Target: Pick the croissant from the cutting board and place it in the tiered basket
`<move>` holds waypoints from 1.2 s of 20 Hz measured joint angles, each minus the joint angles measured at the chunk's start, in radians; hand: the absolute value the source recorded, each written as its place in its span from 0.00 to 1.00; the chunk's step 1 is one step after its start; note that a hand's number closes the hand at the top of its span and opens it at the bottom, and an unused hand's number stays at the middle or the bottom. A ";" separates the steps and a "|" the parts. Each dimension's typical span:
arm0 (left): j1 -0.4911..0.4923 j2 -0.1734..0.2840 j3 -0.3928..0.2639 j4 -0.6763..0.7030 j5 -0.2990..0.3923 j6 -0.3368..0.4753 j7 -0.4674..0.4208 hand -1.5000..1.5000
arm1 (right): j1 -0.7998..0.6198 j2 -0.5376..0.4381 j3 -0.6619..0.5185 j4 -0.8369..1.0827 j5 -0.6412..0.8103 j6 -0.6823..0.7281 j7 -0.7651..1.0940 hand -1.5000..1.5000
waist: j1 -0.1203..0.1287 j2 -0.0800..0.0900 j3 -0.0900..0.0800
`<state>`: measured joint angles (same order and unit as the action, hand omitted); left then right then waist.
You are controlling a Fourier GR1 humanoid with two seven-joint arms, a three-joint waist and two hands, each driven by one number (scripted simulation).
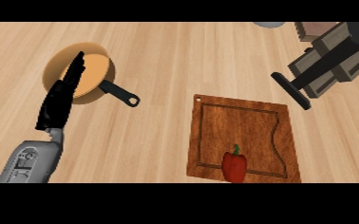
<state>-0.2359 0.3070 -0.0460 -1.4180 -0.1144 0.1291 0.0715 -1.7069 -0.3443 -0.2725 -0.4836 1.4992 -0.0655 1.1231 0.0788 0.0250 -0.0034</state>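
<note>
We cannot find the croissant, so its look and place go untold; our left hand [60,99] stretches straight-fingered, holding nothing, across the pan [98,69]; right of it, the cutting board [238,123] bears a red pepper [234,166]; whether our right hand [291,90] holds anything we cannot tell

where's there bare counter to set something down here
Open wood runs between the pan and the cutting board, and along the top middle. The board is bare above the red pepper. Crowded: right edge, around the tiered basket.
</note>
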 measured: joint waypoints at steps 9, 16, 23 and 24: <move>0.023 0.015 0.018 -0.018 0.003 -0.008 0.001 0.50 | -0.004 -0.118 0.012 0.176 0.081 0.033 -0.052 1.00 | -0.015 -0.002 0.001; 0.030 0.002 0.027 -0.009 0.000 0.002 -0.006 0.50 | -0.005 -0.201 0.047 0.257 0.145 0.106 -0.070 1.00 | -0.031 -0.007 0.002; 0.042 0.005 0.037 -0.025 0.002 -0.011 0.003 0.50 | 0.015 -0.254 0.012 0.278 0.110 0.137 -0.127 1.00 | -0.038 -0.011 0.003; 0.042 0.008 0.040 -0.033 0.005 -0.015 0.012 0.50 | 0.024 -0.261 0.002 0.276 0.098 0.137 -0.139 1.00 | -0.040 -0.012 0.003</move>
<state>-0.1937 0.3153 -0.0061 -1.4507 -0.1091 0.1145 0.0835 -1.6828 -0.6058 -0.2708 -0.2072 1.5972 0.0711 0.9845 0.0392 0.0131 -0.0007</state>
